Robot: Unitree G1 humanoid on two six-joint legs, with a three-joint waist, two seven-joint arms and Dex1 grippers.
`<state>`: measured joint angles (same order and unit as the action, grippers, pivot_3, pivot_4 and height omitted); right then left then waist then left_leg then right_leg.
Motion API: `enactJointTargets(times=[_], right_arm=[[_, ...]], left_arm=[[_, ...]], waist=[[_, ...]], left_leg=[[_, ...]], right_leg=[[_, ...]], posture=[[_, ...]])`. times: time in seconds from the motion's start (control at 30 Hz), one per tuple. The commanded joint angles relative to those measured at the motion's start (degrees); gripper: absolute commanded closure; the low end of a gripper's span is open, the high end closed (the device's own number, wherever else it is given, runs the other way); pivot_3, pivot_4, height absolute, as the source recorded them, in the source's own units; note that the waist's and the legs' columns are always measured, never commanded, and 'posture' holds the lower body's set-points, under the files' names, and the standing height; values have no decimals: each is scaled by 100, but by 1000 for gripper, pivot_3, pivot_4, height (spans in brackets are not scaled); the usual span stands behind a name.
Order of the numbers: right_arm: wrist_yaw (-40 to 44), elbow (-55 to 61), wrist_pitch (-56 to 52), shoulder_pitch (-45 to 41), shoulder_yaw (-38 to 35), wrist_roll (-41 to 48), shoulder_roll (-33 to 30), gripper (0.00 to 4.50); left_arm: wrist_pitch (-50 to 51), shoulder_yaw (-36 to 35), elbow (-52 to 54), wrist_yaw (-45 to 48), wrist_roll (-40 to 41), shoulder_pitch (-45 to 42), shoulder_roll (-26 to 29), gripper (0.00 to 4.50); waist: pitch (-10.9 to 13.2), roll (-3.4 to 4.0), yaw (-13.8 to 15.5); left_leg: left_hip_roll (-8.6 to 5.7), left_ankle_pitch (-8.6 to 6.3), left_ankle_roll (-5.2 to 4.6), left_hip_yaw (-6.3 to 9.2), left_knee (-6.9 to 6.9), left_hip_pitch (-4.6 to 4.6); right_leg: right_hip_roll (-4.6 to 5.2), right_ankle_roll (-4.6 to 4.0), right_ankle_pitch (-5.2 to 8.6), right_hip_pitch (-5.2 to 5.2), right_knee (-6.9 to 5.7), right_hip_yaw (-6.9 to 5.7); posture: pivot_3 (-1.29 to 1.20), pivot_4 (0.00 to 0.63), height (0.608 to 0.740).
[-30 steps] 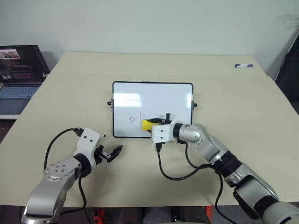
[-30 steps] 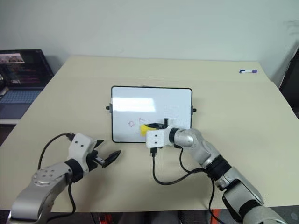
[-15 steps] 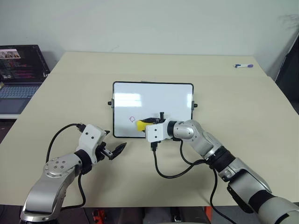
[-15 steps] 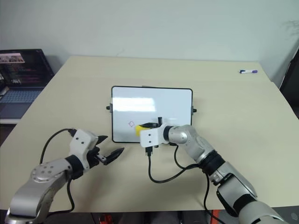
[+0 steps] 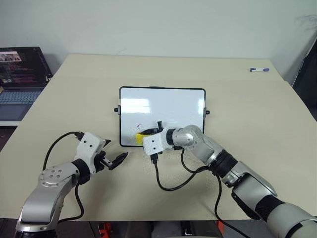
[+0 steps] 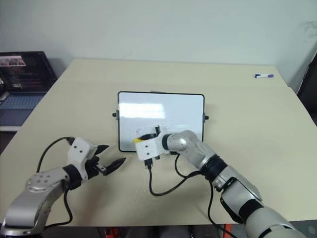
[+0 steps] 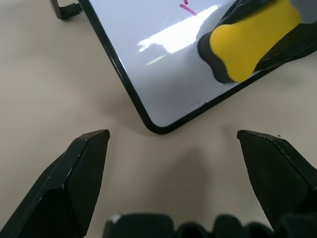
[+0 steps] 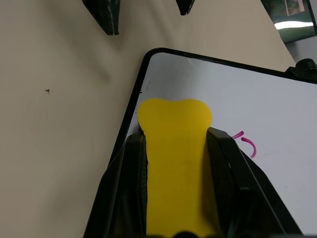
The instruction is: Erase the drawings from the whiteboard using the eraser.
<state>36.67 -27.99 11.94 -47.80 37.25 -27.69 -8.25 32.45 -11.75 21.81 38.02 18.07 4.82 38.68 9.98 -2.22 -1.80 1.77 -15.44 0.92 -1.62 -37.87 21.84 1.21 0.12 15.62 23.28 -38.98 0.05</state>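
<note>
Mid-wipe on the bench: my right pincer is clenched on the eraser, pressing the yellow block onto the near left corner of the whiteboard, which lies flat at the middle of the bench. In the right wrist view the eraser sits squeezed between the two black fingers, its tip close to the board's black frame, with a small pink curl of the drawings lying just beside it on the white surface. The same mark shows as a faint red stroke above the eraser in the head view.

My left pincer hangs released over bare bench just off the board's near left corner, its fingers spread and holding nothing.

I judge the erasing well along but not finished: one scribble is left, and the rest of the board looks clean. The next move calls for sliding the eraser sideways and a little up the board, over that curl, keeping the dark underside flat and pressed down without pushing the board across the bench.

A marker lies far off at the bench's right edge; a laptop stands beyond the left edge.
</note>
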Motion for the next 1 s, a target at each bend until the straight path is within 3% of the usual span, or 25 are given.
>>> enactJointTargets(times=[0.03, 0.17, 0.5, 0.6, 0.7, 0.9, 1.0], right_arm=[[-797, -290, -153, -299, -405, -153, 112, 3199], [-1046, -599, -132, -498, -470, -139, 192, 3199], [583, 94, -974, 192, -404, 336, -13, 3200], [257, 475, -922, 272, -784, 504, -62, 3200], [187, 1213, -983, 490, -1228, 940, -114, 3200], [893, 4195, -2843, 1907, -2553, 3140, -394, 3200], [537, 5493, -3774, 2791, -3274, 3660, -644, 3200]], left_arm=[[-168, -89, 9, 90, 28, -54, 88, 0], [-241, -34, -56, 167, 1, -88, 101, 0], [-333, 100, -115, 284, -32, -191, 100, 0], [-361, 141, -120, 334, -36, -247, 108, 0], [-383, 228, -67, 423, -29, -289, 141, 0], [-246, 697, 146, 734, -28, -611, 332, 0], [-172, 1053, 247, 931, -13, -892, 415, 0]], waist=[[1, 2, 0], [1, 1, 12], [1, 2, 15], [2, 3, 26], [3, 5, 51], [3, 6, 58], [8, 13, 84]], left_leg=[[1, 1, 0, 0, 0, -1], [3, 8, 5, 7, -4, 0], [2, 6, 6, 21, 2, 3], [1, 7, 6, 33, -2, 3], [0, 7, 6, 42, -4, 10], [-1, 3, 11, 73, 2, 69], [-3, 3, 12, 87, 2, 88]], right_leg=[[0, -4, 2, 0, 0, -1], [0, -12, 0, 0, -2, -12], [7, -12, 0, -7, 0, -31], [8, -13, 1, -12, 1, -43], [8, -17, 3, -10, 1, -51], [7, -16, 7, 18, 17, -77], [5, -13, 8, 26, 24, -87]], posture=[[0, 150, 740], [0, 150, 740], [0, 150, 740], [0, 150, 740], [0, 150, 740], [0, 150, 740], [0, 150, 740]])
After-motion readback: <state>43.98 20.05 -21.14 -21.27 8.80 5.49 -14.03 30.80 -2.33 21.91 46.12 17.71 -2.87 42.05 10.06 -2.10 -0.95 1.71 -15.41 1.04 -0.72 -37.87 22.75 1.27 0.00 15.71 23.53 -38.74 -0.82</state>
